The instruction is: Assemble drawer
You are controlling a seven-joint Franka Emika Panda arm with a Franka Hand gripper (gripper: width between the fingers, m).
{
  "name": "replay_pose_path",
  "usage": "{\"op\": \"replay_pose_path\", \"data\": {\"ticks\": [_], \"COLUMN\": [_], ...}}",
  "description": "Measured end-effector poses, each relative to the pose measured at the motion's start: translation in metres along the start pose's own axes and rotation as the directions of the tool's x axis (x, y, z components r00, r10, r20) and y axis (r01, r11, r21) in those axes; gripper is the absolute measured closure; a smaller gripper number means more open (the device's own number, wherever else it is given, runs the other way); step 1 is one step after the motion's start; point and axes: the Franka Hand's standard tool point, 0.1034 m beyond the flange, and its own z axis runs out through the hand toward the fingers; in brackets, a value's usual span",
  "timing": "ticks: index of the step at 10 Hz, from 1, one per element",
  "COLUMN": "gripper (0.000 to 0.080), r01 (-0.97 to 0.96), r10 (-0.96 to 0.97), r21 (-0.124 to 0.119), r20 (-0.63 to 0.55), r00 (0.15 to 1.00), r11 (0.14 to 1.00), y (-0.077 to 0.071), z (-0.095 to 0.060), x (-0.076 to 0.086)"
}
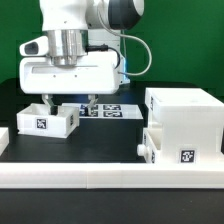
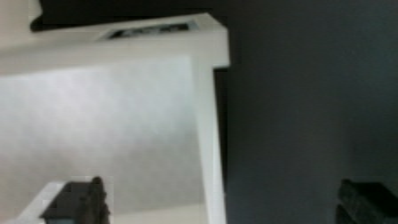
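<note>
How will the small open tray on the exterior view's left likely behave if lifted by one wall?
The tray looks like rigid moulded plastic with thin straight walls, so it is probably stiff and light. Its smooth white surface may slip in the claw. Sitting low and flat, it should slide rather than tip if pushed.

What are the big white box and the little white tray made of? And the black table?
The big shell looks like white plastic: smooth, matte, evenly coloured faces. The small tray on the exterior view's left looks like the same plastic, with a printed black-and-white tag stuck on. The table top looks matte black, maybe cloth or mat; I cannot tell.
</note>
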Motion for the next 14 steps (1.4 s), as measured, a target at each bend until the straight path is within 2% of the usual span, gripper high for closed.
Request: {"op": "replay_pose_path", "data": {"ticks": [1, 6, 8, 9, 14], "gripper": [0.0150, 0.0150, 0.0150, 0.0150, 0.0150], "r01": [0.034, 0.039, 0.058, 0.061, 0.071], "r10": [-0.034, -0.039, -0.058, -0.060, -0.071], "r21": [-0.007, -0.008, -0.015, -0.015, -0.021], "r20": [-0.010, -0.010, 0.003, 0.010, 0.004], "r00": [0.999, 0.999, 0.998, 0.998, 0.997], "r11": [0.999, 0.999, 0.998, 0.998, 0.997], "y": [0.008, 0.007, 0.005, 0.004, 0.008], "z": [0.004, 0.006, 0.019, 0.022, 0.024], "x": [-0.002, -0.003, -0.020, -0.023, -0.026]}}
